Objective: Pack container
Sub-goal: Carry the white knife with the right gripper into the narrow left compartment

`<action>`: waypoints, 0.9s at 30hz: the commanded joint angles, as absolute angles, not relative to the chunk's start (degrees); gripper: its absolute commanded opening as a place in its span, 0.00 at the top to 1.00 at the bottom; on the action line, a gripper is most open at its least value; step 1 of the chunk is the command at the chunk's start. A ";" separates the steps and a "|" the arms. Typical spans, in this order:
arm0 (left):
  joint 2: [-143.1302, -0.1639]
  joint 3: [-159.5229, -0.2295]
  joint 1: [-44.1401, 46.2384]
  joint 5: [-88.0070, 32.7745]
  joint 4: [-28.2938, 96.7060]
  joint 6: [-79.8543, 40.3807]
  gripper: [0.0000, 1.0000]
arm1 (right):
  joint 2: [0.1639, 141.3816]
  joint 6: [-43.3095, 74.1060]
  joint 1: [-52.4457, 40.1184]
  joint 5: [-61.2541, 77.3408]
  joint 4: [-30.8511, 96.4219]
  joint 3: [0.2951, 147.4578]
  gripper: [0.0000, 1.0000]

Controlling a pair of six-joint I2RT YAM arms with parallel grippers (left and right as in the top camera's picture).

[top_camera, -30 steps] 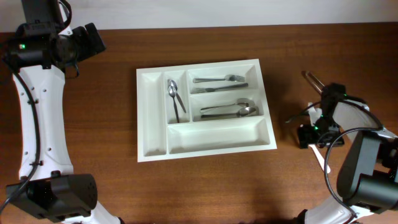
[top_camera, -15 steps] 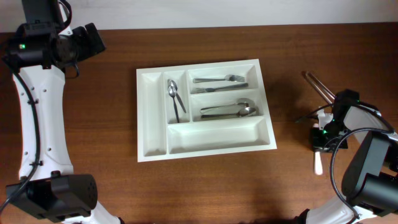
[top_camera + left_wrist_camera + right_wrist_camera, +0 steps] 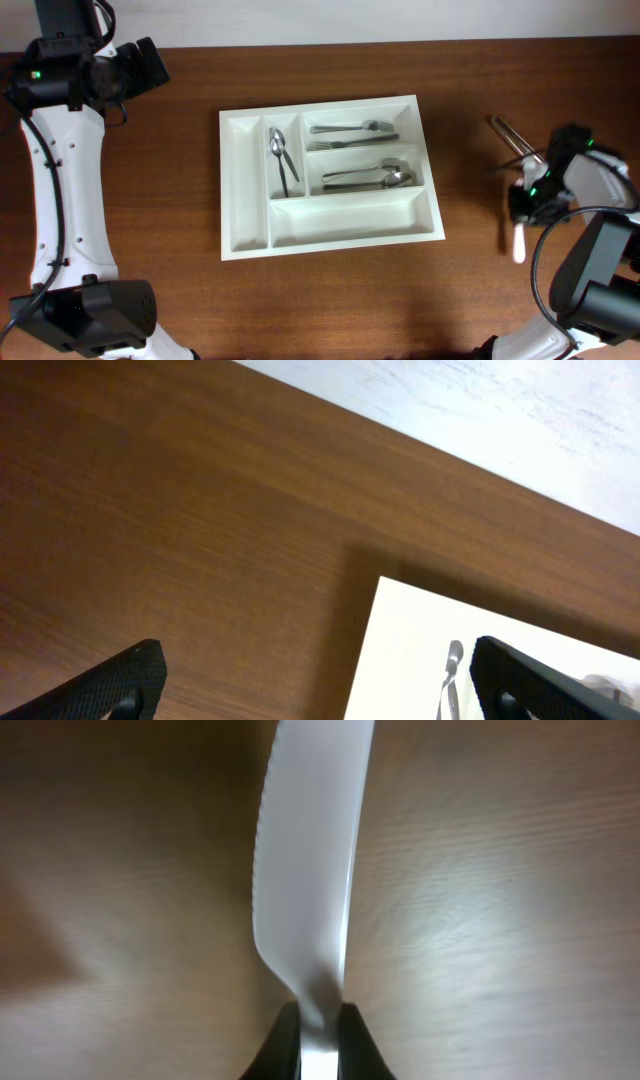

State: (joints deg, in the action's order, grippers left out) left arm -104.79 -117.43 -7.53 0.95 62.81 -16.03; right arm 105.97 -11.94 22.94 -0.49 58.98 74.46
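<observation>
- The right gripper is clamped on the middle of a white plastic knife. Only the fingertips have it, right at the narrow neck. With that little bite, I'd bet the blade swings or twists in the pinch once the arm speeds up.
- The whole blade sticks out ahead of the hand over the table. I can't tell if it's lifted clear. If it's low, the tip could drag on the wood and lever itself out.
- Just beyond the hand lies a metal utensil. A sloppy swing could knock it further off.
- The tray is well away from this hand, toward the table's middle. Forks and spoons already fill some slots, so the long empty compartment looks like the safe bet. If the knife arrives crooked it'll bridge a divider, or land on the metal stuff.
- The left gripper is farthest off, past the tray's far corner. Its jaws are spread wide and hold nothing, so it can't steady the tray if it gets bumped.
</observation>
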 commanded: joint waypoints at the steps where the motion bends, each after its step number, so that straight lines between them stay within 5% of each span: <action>1: -104.86 -117.58 -7.68 1.32 62.67 -15.33 0.01 | 105.84 -5.23 22.04 3.79 61.91 84.38 0.96; 11: -104.86 -117.58 -7.68 1.32 62.67 -15.33 0.01 | 105.80 6.26 5.39 12.69 69.19 101.78 0.96; 17: -104.86 -117.58 -7.68 1.32 62.67 -15.33 0.01 | 105.82 13.02 -20.86 13.26 58.50 101.91 0.96; 27: -104.86 -117.58 -7.68 1.32 62.67 -15.33 0.01 | 108.01 18.98 -37.89 6.81 47.99 101.89 0.96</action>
